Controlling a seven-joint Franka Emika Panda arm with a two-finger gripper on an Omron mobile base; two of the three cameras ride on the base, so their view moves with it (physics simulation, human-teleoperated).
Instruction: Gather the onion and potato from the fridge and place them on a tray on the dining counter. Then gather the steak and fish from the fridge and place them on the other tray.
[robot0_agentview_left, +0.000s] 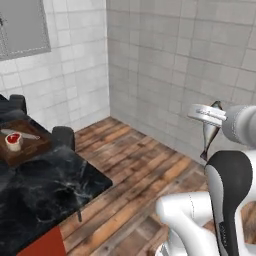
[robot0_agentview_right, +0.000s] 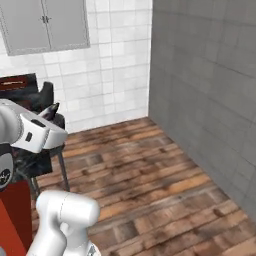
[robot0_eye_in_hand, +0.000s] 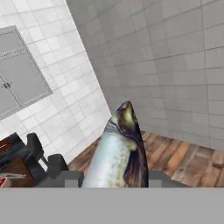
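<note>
My gripper (robot0_agentview_left: 212, 123) is shut on a silvery fish (robot0_agentview_left: 209, 136) with a dark back, which hangs tail down over the wooden floor to the right of the dining counter (robot0_agentview_left: 47, 190). Seen from the hand, the fish (robot0_eye_in_hand: 117, 151) stands up between the two fingers (robot0_eye_in_hand: 65, 179). A reddish-brown tray (robot0_agentview_left: 31, 146) lies on the black marble counter at the far left. On it sits a red steak (robot0_agentview_left: 13, 140) beside a thin pale stick-like mark. From the right base view, the gripper (robot0_agentview_right: 50, 111) sits at the left with the fish's dark tip poking out.
Dark stools (robot0_agentview_left: 63, 136) stand along the counter's far side. A grey tiled wall (robot0_agentview_left: 180, 60) rises behind the arm and meets a white tiled wall with a grey cabinet (robot0_agentview_right: 47, 22). Open wooden floor (robot0_agentview_left: 135, 165) lies between the counter and the walls.
</note>
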